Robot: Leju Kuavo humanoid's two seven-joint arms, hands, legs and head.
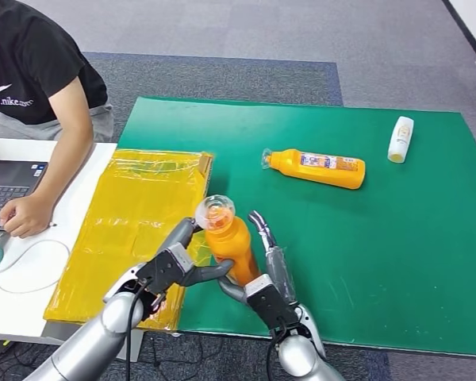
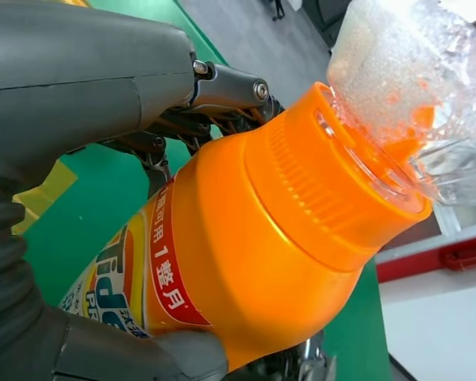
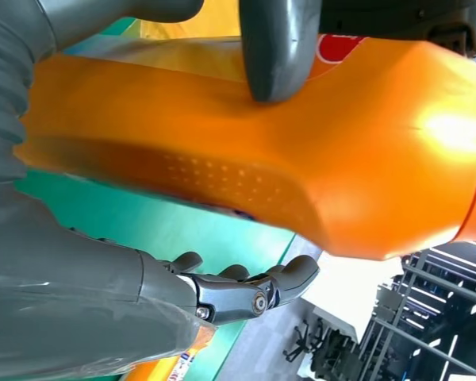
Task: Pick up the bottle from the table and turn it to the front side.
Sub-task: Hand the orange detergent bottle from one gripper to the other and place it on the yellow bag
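Observation:
I hold an orange bottle point(image 1: 229, 242) with a clear cap upright just above the front edge of the green mat point(image 1: 373, 262). My left hand point(image 1: 174, 266) grips it, thumb on the near side and fingers behind. In the left wrist view the bottle point(image 2: 254, 238) sits between the thumb and fingers of that hand point(image 2: 74, 87), its label partly showing. My right hand point(image 1: 268, 286) is right beside the bottle on the other side, fingers stretched upward. In the right wrist view the bottle point(image 3: 283, 159) lies close to the hand point(image 3: 104, 302), whose fingers point(image 3: 247, 292) stand apart from it.
A second orange bottle point(image 1: 316, 168) lies on its side mid-mat, and a small white bottle point(image 1: 401, 139) lies at the far right. A flat piece of cardboard wrapped in yellow tape covers the mat's left edge. A person point(image 1: 38, 71) sits at the white table point(image 1: 38, 278) with a laptop point(image 1: 8, 186).

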